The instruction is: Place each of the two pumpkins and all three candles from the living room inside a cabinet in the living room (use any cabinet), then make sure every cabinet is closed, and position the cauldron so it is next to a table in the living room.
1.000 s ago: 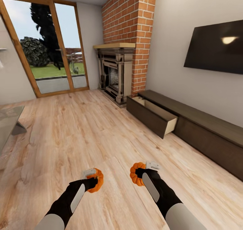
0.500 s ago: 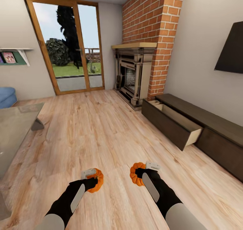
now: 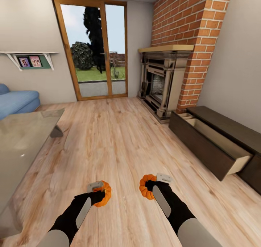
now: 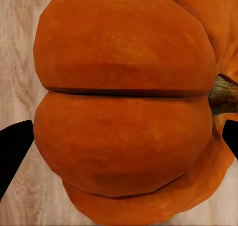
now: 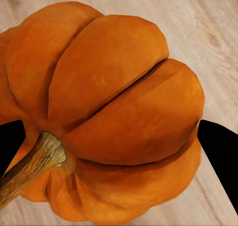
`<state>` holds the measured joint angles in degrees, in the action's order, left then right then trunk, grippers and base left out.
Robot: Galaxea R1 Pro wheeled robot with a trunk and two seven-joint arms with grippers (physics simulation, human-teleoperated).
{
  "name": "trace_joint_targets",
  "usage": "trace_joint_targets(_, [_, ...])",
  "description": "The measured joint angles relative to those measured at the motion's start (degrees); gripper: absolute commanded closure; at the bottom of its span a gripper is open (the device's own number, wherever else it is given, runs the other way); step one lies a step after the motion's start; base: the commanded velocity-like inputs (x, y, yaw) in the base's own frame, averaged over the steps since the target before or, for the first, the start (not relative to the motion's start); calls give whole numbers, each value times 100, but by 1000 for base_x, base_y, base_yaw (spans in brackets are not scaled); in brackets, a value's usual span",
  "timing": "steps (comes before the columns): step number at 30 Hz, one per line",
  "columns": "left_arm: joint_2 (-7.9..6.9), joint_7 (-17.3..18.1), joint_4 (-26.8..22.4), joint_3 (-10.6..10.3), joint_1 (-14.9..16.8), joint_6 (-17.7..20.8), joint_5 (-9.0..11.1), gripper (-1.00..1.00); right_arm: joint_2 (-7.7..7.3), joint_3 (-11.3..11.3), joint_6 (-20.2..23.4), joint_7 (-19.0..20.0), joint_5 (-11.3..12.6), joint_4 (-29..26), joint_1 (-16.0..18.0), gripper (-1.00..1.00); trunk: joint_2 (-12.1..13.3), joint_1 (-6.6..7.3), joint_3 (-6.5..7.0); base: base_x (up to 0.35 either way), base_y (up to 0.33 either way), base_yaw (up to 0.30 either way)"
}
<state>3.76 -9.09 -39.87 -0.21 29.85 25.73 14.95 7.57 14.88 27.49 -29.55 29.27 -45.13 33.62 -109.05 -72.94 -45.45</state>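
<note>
Low over the wood floor, my left gripper (image 3: pixel 100 194) is shut on one orange pumpkin (image 3: pixel 106 197), whose ribbed side shows between the black fingertips in the left wrist view (image 4: pixel 124 62). My right gripper (image 3: pixel 150 187) is shut on the other pumpkin (image 3: pixel 144 192), seen with its brown stem in the right wrist view (image 5: pixel 109 72). The long dark-brown cabinet (image 3: pixel 232 125) runs along the right wall, its far drawer (image 3: pixel 217 140) pulled open and pale inside. The glass-topped table (image 3: pixel 21 142) lies at the left. The candles and the cauldron are out of view.
A stone fireplace (image 3: pixel 163 84) and brick chimney (image 3: pixel 195 40) stand beyond the cabinet. A glass patio door (image 3: pixel 96 47) is in the far wall. A blue sofa (image 3: pixel 16 100) sits at the far left under a wall shelf (image 3: pixel 29 57). Open floor stretches ahead.
The whole view has swung left: the cabinet slid toward the right edge, the TV left the picture, and more of the table, plus the sofa, came in. Both grippers still hold their pumpkins as before.
</note>
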Motion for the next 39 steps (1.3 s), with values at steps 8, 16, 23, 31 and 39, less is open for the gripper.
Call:
trace_joint_targets(8, [-4,0,1,0,1,-1,4,100,-2,4,2,2,2,-10,-1,100,0,0,0,338,0,12])
trace_joint_targets(16, [-1,0,-1,0,-1,1,7,100,3,5,1,1,11,-11,0,100,0,0,0,338,0,132])
trace_joint_targets(23, [-6,-1,-1,0,0,-2,2,100,3,5,-1,6,8,-11,0,100,0,0,0,338,0,259])
trace_joint_targets(31, [-8,0,1,0,1,-2,6,100,2,9,0,15,9,-13,-1,100,0,0,0,338,0,24])
trace_joint_targets(39, [-5,0,1,0,1,-3,6,100,2,9,2,26,13,-13,-1,100,0,0,0,338,0,0])
